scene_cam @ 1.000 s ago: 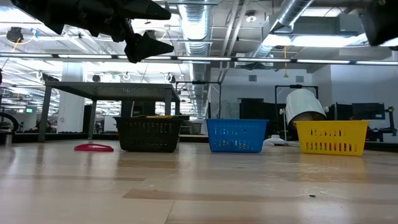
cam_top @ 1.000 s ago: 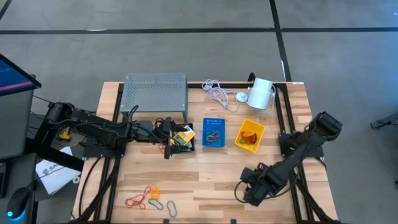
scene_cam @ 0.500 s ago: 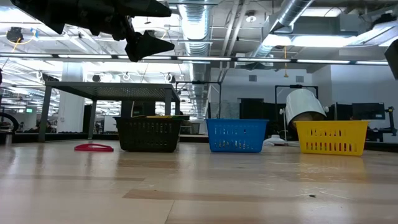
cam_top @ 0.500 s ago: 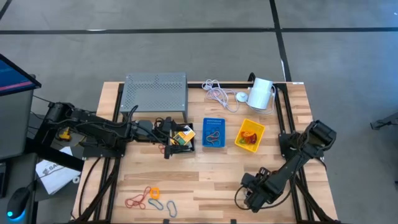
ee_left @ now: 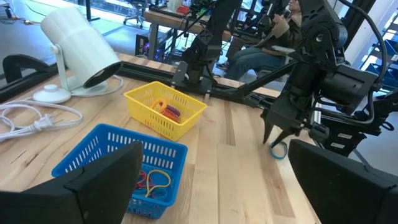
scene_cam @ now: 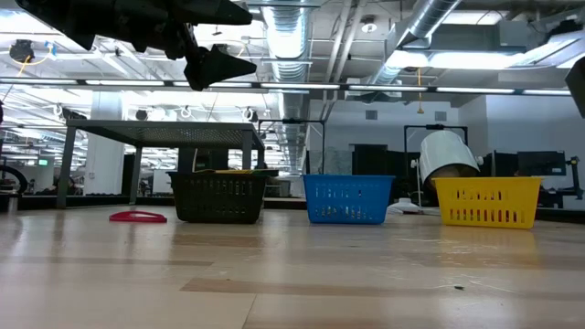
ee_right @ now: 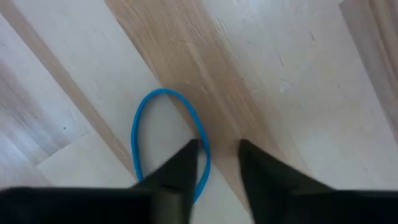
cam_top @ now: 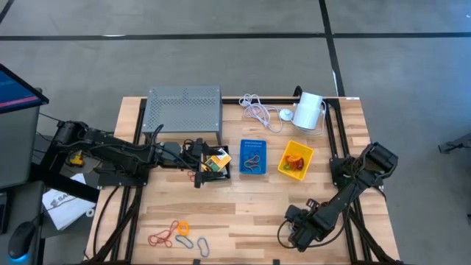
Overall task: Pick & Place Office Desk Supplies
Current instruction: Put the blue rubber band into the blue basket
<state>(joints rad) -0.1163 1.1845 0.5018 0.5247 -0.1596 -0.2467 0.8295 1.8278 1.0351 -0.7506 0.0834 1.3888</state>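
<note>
Near table front: right end effector apparently straddling blue loop.

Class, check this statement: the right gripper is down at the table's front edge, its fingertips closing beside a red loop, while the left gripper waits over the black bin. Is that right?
Not quite: the loop is blue, not red, as the right wrist view shows. The right gripper is down at the table's front edge, fingertips closing beside it, and the left gripper waits over the black bin.

3 mesh bins sit in a row: black, blue, yellow. A blue loop lies on the pale, wood-grained worktop. Red and orange loops lie farther off.
</note>
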